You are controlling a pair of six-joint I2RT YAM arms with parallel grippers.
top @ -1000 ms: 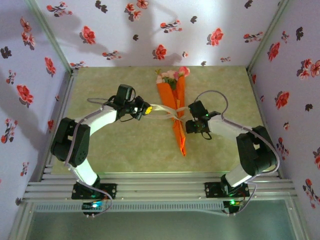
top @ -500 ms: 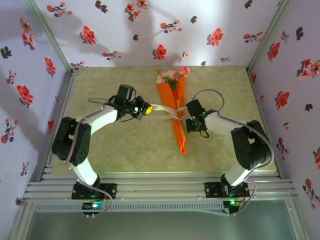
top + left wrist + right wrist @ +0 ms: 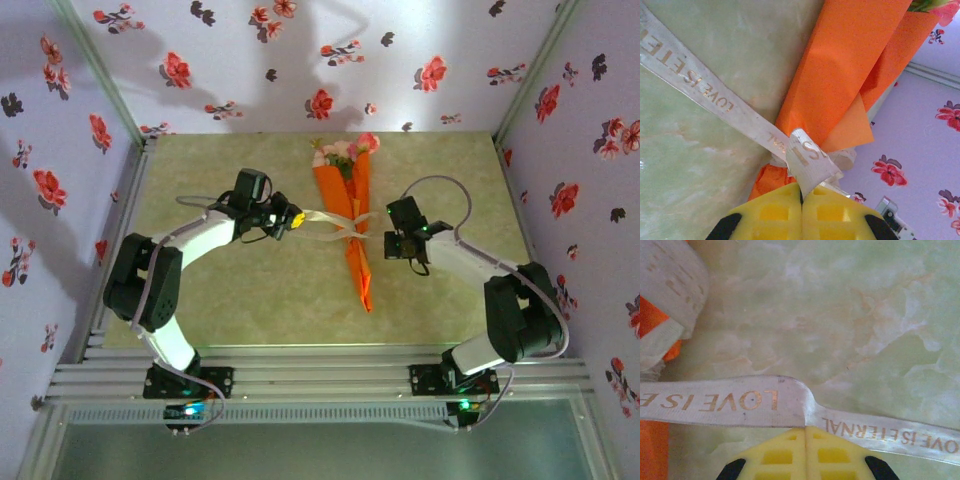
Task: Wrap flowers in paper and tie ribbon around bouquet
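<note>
Ribbon (image 3: 715, 402) pinched by left hand (image 3: 801, 192), right hand (image 3: 805, 429); bouquet (image 3: 357, 262) between them.

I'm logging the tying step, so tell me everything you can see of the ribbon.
The ribbon is a narrow, limp cream band printed in gold with LOVE IS ETERNAL. It crosses the orange bouquet near its middle and trails over the marbled table. The left gripper and right gripper each pinch it in shut jaws.
</note>
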